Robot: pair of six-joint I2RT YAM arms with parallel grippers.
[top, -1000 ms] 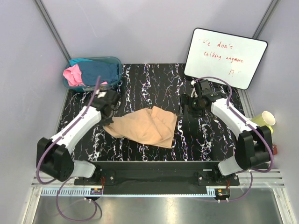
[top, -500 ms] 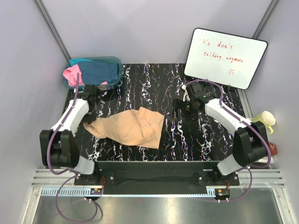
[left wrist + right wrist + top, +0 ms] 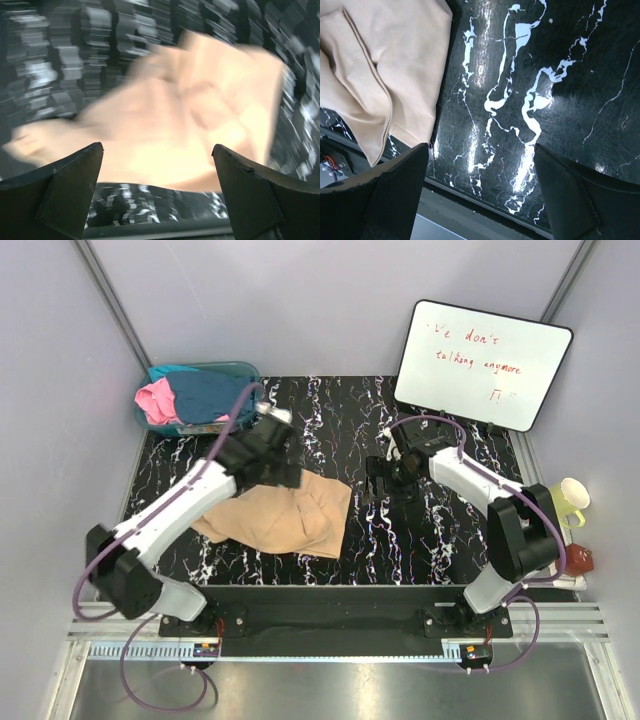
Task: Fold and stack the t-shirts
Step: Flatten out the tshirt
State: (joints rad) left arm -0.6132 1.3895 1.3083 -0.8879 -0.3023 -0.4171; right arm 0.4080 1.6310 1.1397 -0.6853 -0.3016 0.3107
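Though overhead hides this, wrist views show left claw (image 3: 157,150) and right claw (image 3: 481,150) wide apart, empty.

Pale walls (image 3: 300,300) enclose a black marbled table (image 3: 330,410).

the whiteboard (image 3: 483,362) bears red handwriting: "we don't talking anymore", with a small pi-like mark beneath.
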